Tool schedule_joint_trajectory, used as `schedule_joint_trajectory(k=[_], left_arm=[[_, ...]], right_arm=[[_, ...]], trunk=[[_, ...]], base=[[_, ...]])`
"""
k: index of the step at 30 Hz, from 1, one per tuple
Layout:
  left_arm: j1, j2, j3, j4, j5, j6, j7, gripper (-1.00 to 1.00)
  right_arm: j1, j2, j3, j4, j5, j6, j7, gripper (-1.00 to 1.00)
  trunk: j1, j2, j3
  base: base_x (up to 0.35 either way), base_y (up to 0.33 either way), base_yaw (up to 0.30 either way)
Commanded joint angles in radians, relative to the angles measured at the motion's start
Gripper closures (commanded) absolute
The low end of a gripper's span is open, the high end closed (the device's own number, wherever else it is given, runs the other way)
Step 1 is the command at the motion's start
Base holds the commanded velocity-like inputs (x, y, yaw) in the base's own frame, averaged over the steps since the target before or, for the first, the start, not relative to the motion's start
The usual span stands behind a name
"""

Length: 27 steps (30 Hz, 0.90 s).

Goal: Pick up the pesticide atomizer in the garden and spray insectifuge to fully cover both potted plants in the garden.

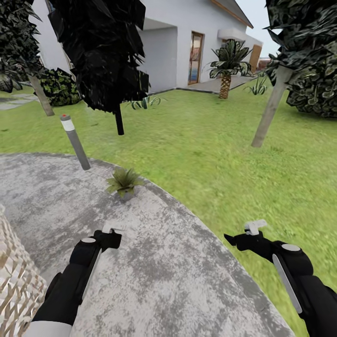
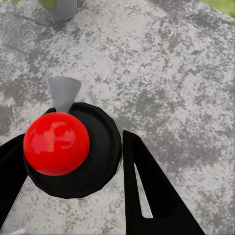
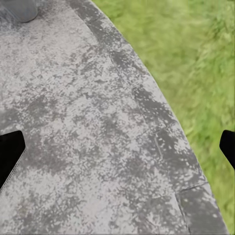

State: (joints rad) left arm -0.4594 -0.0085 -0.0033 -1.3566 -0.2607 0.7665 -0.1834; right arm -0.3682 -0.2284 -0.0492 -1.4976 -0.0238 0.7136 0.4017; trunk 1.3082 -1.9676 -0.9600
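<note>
The left pincer (image 2: 73, 161) grips the pesticide atomizer (image 2: 71, 147); the right pincer (image 3: 117, 147) gapes wide. Spray may miss the potted plant (image 1: 123, 181) at twelve o'clock.

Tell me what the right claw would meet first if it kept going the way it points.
Most likely the paved patio: the right claw is open and empty, and its wrist view looks down onto bare paving near the lawn edge, with nothing between. Depth is unclear.
</note>
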Motion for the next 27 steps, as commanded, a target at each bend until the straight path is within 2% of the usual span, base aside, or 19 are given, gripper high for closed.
schedule_joint_trajectory(k=[1, 27], left_arm=[[-0.001, 0.000, 0.000, -0.001, -0.011, 0.004, -0.008, 1.00], [-0.001, -0.001, 0.000, -0.001, -0.011, 0.004, -0.008, 1.00]], right_arm=[[-0.001, 0.000, -0.001, -0.001, -0.002, 0.006, 0.003, -1.00], [-0.001, 0.000, -0.001, 0.000, -0.002, 0.006, 0.004, -1.00]], trunk=[[0.001, 0.000, -0.001], [0.001, 0.000, -0.002]], base=[[0.343, 0.000, 0.225], [0.345, 0.000, 0.014]])
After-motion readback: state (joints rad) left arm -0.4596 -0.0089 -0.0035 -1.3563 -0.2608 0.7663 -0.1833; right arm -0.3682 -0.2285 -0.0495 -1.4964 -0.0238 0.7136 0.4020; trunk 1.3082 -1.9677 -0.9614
